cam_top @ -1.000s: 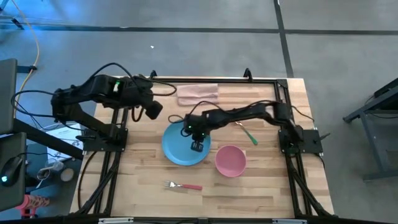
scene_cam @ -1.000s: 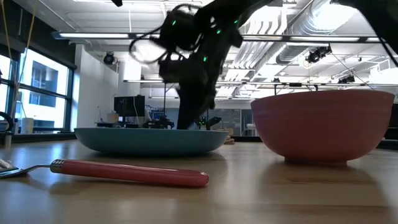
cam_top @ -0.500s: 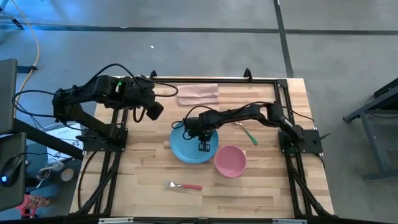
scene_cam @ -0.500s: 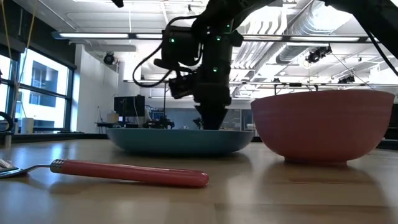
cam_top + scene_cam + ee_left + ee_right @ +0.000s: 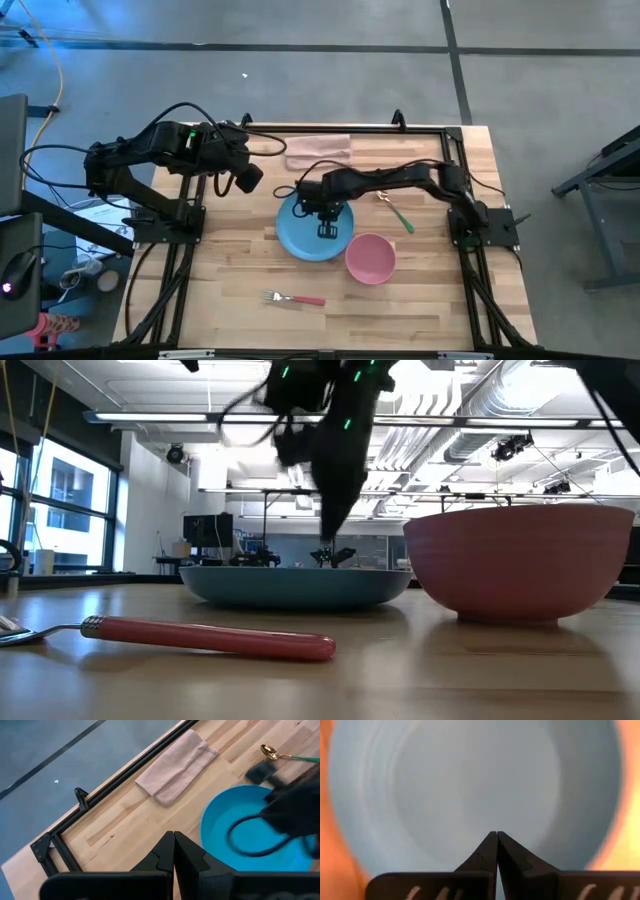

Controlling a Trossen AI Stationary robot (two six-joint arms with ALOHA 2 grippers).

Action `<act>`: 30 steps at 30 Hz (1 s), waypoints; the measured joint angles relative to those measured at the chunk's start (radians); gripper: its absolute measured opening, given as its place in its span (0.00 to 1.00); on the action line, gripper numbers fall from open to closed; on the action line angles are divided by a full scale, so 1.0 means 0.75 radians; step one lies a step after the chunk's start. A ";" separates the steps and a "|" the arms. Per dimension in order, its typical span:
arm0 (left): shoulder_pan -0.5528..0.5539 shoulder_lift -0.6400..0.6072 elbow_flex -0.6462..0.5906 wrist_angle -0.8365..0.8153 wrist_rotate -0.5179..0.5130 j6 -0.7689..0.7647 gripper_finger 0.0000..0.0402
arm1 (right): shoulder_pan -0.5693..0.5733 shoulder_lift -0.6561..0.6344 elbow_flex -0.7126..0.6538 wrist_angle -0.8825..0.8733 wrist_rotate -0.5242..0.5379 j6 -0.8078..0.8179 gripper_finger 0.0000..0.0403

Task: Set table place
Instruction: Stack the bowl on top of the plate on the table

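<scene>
The light-blue plate [image 5: 298, 238] lies flat on the table [image 5: 230, 290], close to the pink bowl [image 5: 370, 258] on its right. My right gripper [image 5: 328, 230] is shut and points down over the plate's middle. In the low view it [image 5: 330, 536] hangs a little above the plate's rim [image 5: 290, 585], and its wrist view shows only the plate [image 5: 470, 780] under the shut fingers. The pink-handled fork [image 5: 296, 298] lies near the front edge. The green-handled spoon [image 5: 397, 212] lies behind the bowl. My left gripper [image 5: 250, 180] is shut and empty at the far left.
A folded pinkish-beige cloth [image 5: 318, 152] lies at the table's far edge, and it also shows in the left wrist view [image 5: 177, 767]. A black rail frame [image 5: 455, 160] runs along the table's edges. Bare wood lies to the plate's left and at the front right.
My right gripper, shut with its tips down in the plate, has slid the plate toward the table's right edge, up close to the bowl. It has then risen clear of the plate. The bowl, fork and spoon have stayed in place.
</scene>
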 joint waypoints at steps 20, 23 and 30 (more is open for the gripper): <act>0.000 0.000 0.000 0.000 -0.033 0.029 0.00 | 0.060 -0.963 -0.764 -0.403 -0.043 0.781 0.27; 0.000 0.000 0.000 0.002 -0.036 0.023 0.00 | 0.088 -1.009 -0.936 -0.210 -0.093 0.889 0.35; 0.000 0.000 0.000 0.003 -0.041 -0.015 0.00 | 0.159 -0.991 -1.148 0.230 -0.220 0.910 0.48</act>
